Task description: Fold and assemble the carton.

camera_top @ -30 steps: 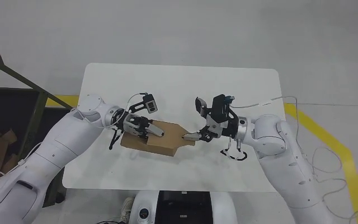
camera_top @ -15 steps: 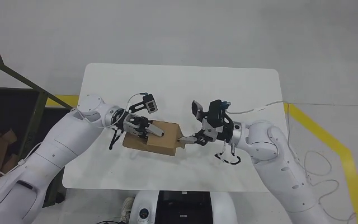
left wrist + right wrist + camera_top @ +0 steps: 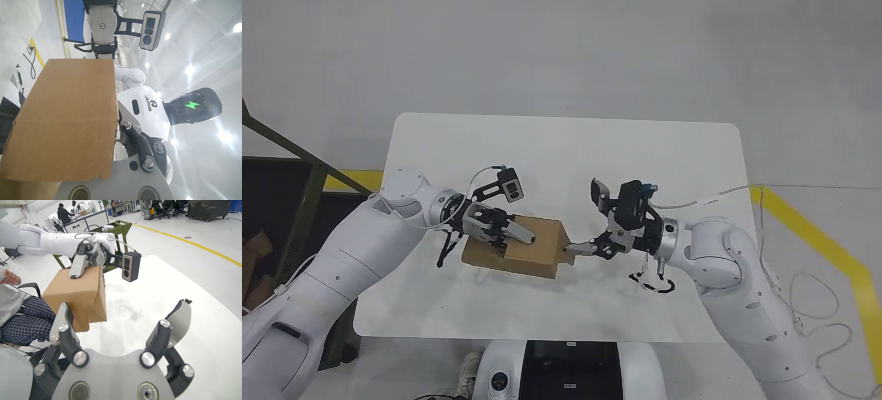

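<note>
brown corrugated cardboard carton (image 3: 527, 252) is held up over the flat white table (image 3: 662, 160), toward the near edge and a little left of centre, between the two arms. it is partly squared up. its right end is open, with an end flap (image 3: 98, 308) folded part-way in, not closed

left gripper (image 3: 514, 232) is clenched on the carton's upper wall, one finger lying flat on the outer face, the other judged to be inside. it pins the body

right gripper (image 3: 122, 309) is spread wide and holds nothing. it sits just right of the carton, one fingertip (image 3: 65, 313) touching the flap at the open right end, the other out over bare table

handling, judged: light, empty board. stiff across a panel, but it hinges readily at the score lines and would crease if pinched hard mid-panel. the surface is matte and unlikely to slip in a grip, though the whole carton could swing in the left grip when pushed, so the left hold matters. best purchase is on wall edges near a corner or crease. flaps are better pushed with a finger near the free edge than gripped
</note>
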